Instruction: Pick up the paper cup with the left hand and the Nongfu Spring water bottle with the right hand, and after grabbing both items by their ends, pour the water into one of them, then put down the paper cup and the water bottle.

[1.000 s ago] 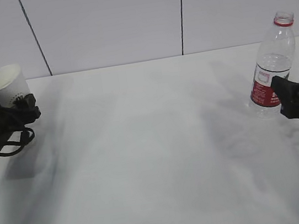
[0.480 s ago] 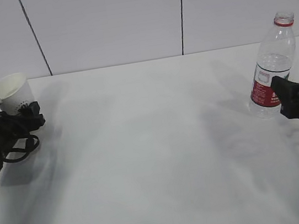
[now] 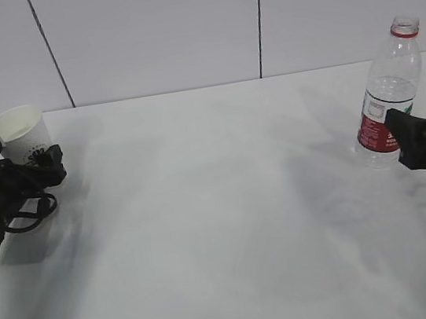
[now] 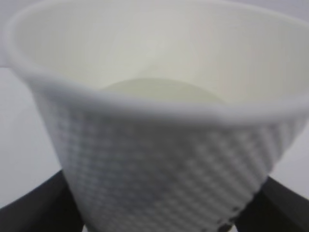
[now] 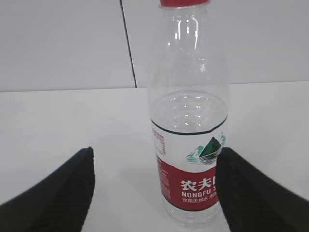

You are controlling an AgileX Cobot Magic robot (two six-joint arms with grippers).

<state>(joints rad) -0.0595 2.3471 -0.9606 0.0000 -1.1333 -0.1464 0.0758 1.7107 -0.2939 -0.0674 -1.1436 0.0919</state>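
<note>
Paper cup (image 3: 19, 133), white and textured, upright at far left of the table (image 3: 220, 206), between the spread fingers of the left tool (image 3: 48, 157). Nongfu Spring water bottle (image 3: 388, 95), uncapped, red-labelled, standing far right; right tool (image 3: 393, 123) released, flanking it.

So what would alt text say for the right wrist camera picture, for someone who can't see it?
A clear Nongfu Spring water bottle with a red-and-white label stands upright on a white table, close to the camera. The right hand's two black jaws stand open on either side of it, the right one against its label. A pale panelled wall is behind.
</note>
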